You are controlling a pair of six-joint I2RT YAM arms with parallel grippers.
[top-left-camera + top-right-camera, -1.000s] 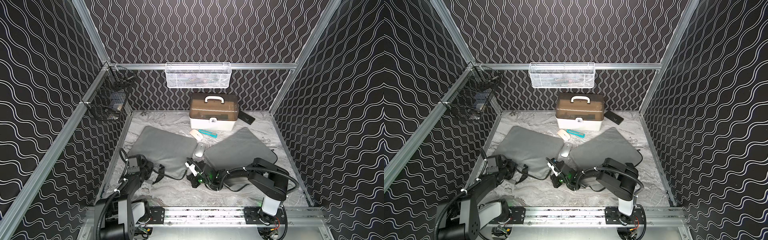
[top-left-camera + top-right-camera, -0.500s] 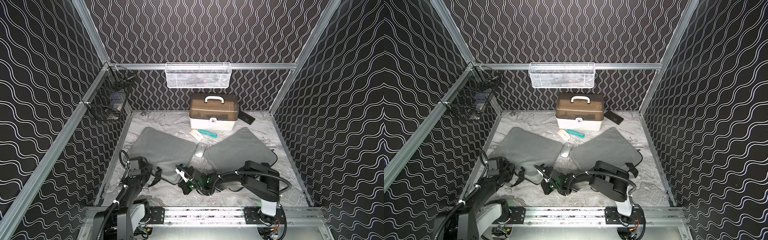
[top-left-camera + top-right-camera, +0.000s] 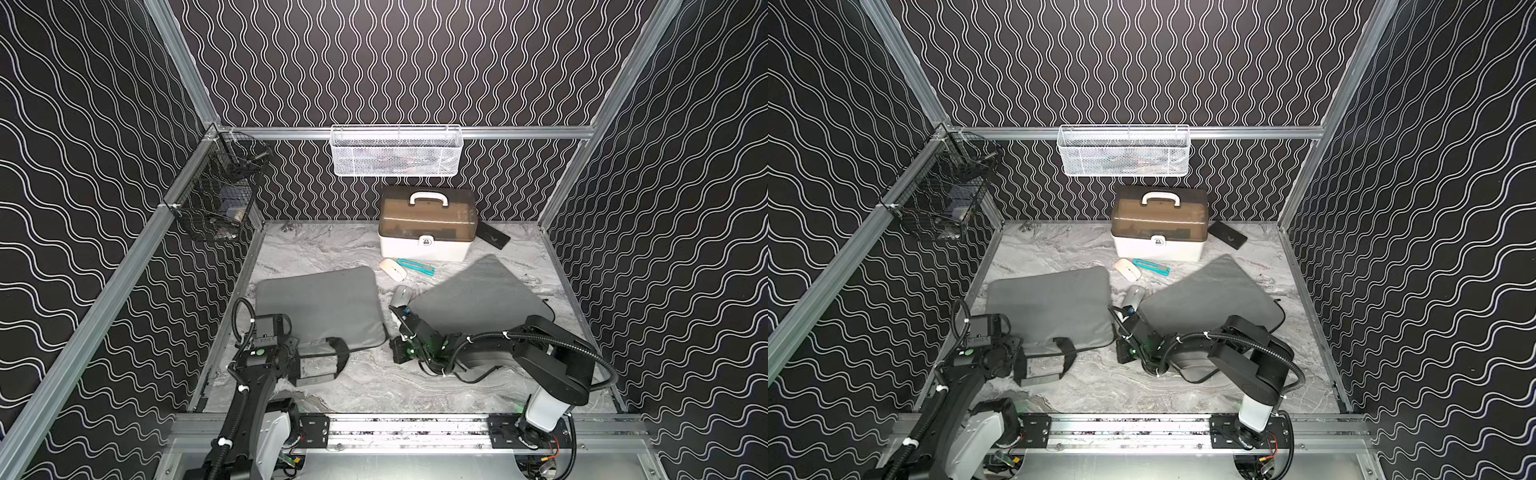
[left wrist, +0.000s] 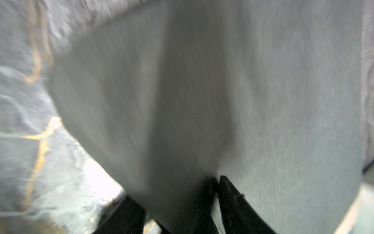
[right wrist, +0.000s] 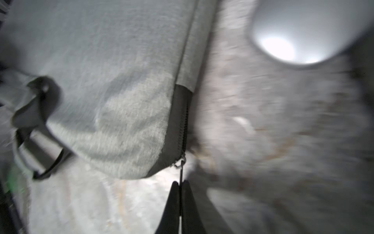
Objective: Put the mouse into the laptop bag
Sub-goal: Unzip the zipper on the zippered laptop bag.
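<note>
A grey laptop bag [image 3: 320,307] with dark handles [image 3: 332,357] lies flat at the left of the table. Just past its right edge a silver mouse [image 3: 402,296] rests on the marble, seen blurred in the right wrist view [image 5: 303,30]. My right gripper [image 5: 180,184] is shut on the thin zipper pull [image 5: 181,172] at the bag's rounded corner; from above it sits low beside the bag's right edge [image 3: 397,313]. My left gripper [image 3: 296,356] is at the bag's near left corner by the handles. Its fingers [image 4: 230,194] stand apart over blurred grey fabric [image 4: 182,101].
A second grey bag [image 3: 478,299] lies at the right, partly under my right arm. A cream mouse [image 3: 392,268] and a teal tool [image 3: 415,267] lie before a white case [image 3: 426,245]. A black device [image 3: 492,237] lies at the back; baskets hang on the walls.
My right gripper, still shut, dipped toward the bag's near edge, then moved away along its right side toward the silver mouse. The left jaws have parted.
</note>
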